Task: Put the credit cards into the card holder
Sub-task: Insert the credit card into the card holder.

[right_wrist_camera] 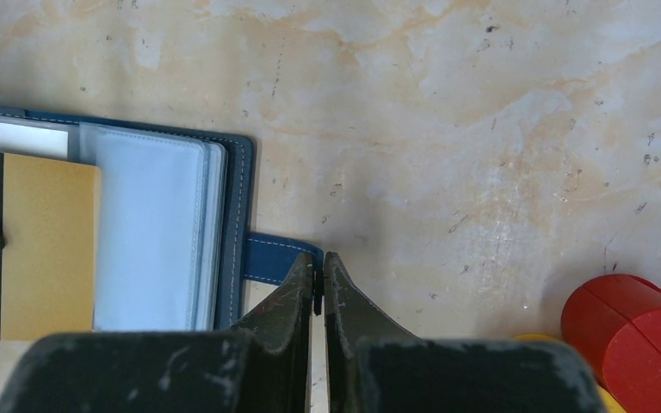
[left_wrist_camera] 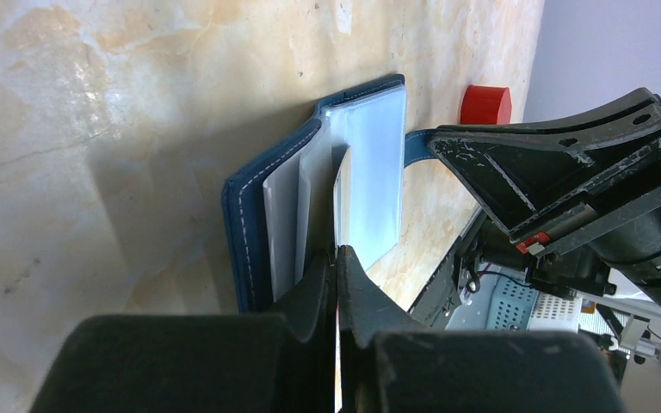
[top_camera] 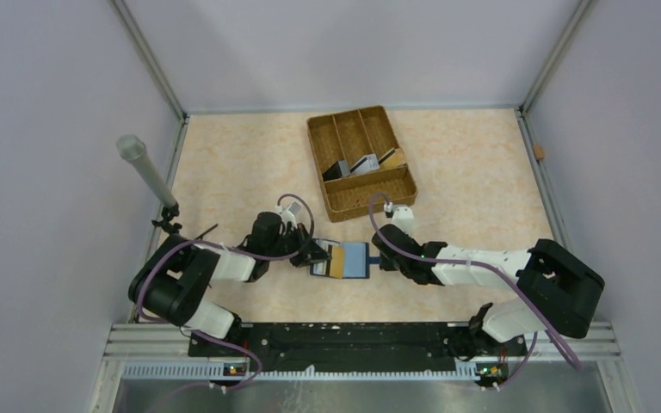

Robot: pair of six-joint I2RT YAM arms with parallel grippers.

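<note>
The navy card holder (top_camera: 357, 261) lies open between the two arms, its clear sleeves (right_wrist_camera: 151, 232) fanned up. My left gripper (top_camera: 320, 255) is shut on a gold and black credit card (top_camera: 336, 261) over the holder's left half. In the left wrist view this card (left_wrist_camera: 341, 202) shows edge-on, running from the jaws in among the sleeves. My right gripper (right_wrist_camera: 318, 260) is shut on the end of the holder's snap tab (right_wrist_camera: 271, 258), at the holder's right side (top_camera: 379, 258). More credit cards (top_camera: 363, 163) lean inside the brown tray.
The brown woven divided tray (top_camera: 370, 200) stands behind the holder at the back centre. Red round pieces (right_wrist_camera: 628, 331) and a yellow one (right_wrist_camera: 538, 338) lie close to the right of my right gripper. A grey cylinder on a stand (top_camera: 142, 168) rises at the left wall.
</note>
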